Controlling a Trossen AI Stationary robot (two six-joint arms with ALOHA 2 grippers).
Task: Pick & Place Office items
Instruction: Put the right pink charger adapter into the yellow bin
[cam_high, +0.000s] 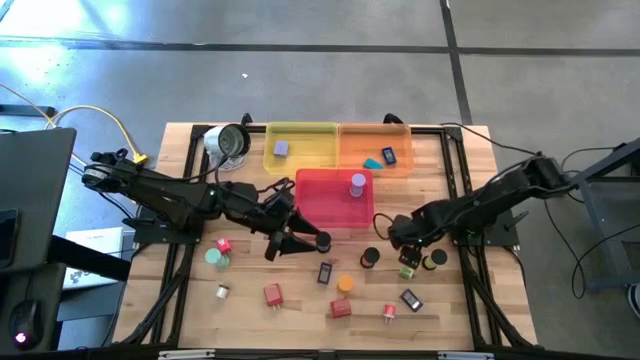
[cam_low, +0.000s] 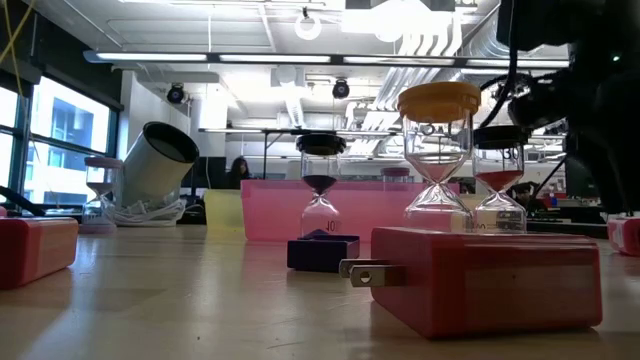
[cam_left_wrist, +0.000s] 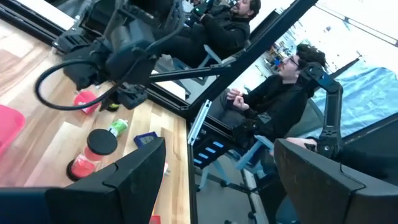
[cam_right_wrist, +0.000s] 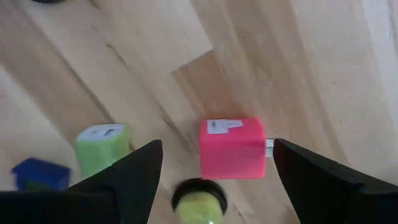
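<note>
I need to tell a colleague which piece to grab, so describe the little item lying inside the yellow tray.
Look at the far edge of the wooden table, where three translucent trays sit together. The yellow tray is the far left one, beside the orange tray. Inside it lies one small lilac block, the only item in that tray.

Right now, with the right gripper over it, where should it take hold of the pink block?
Come straight down and close on the plain flat sides of the pink block. It lies flat, label up, metal prongs sticking out one end toward a finger of the open right gripper, so a wrist turn probably helps.
</note>
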